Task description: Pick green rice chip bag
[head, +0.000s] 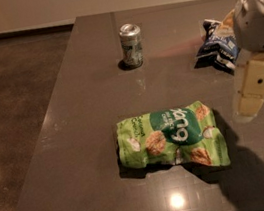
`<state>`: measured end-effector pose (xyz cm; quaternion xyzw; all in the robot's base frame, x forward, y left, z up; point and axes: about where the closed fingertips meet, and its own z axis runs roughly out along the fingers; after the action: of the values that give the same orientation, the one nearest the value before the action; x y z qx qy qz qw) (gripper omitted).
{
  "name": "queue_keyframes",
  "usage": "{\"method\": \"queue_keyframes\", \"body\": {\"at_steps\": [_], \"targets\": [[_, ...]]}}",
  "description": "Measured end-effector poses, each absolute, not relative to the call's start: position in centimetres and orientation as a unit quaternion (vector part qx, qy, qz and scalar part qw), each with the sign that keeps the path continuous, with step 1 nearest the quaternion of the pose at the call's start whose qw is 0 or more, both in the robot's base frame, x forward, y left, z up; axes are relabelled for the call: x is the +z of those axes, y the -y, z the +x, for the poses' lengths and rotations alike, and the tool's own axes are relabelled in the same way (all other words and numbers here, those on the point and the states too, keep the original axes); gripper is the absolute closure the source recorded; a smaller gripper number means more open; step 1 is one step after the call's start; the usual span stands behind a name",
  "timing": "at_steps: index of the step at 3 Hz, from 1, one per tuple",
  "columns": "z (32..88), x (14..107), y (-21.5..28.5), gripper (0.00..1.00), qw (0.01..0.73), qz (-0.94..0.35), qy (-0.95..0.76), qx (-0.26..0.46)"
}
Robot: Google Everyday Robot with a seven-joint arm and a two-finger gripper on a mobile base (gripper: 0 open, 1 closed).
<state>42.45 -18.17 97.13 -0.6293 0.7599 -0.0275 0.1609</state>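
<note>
The green rice chip bag [170, 135] lies flat on the grey table [86, 136], near the front and middle. It is light green with a dark green circle, white lettering and pictured brown rice cakes. My gripper [248, 104] hangs at the right edge of the camera view, above the table. It is to the right of the bag and a little above it, and does not touch it. It holds nothing that I can see. Its shadow falls on the table beside the bag's right end.
A silver and green drink can [131, 45] stands upright at the back middle of the table. A small dark blue snack bag [216, 44] lies at the back right, partly behind my arm [258, 14]. The table's left and front edges drop to a brown floor [9, 98].
</note>
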Motion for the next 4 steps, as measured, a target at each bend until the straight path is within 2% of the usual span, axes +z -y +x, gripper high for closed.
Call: {"method": "queue_keyframes", "body": {"at_steps": [2,4], "targets": [[41.1,91.0,12.5,0.00,0.144,-0.656,-0.740,0.022],[40.6,86.2,9.5,0.00,0.105,-0.673,-0.731,0.043]]}}
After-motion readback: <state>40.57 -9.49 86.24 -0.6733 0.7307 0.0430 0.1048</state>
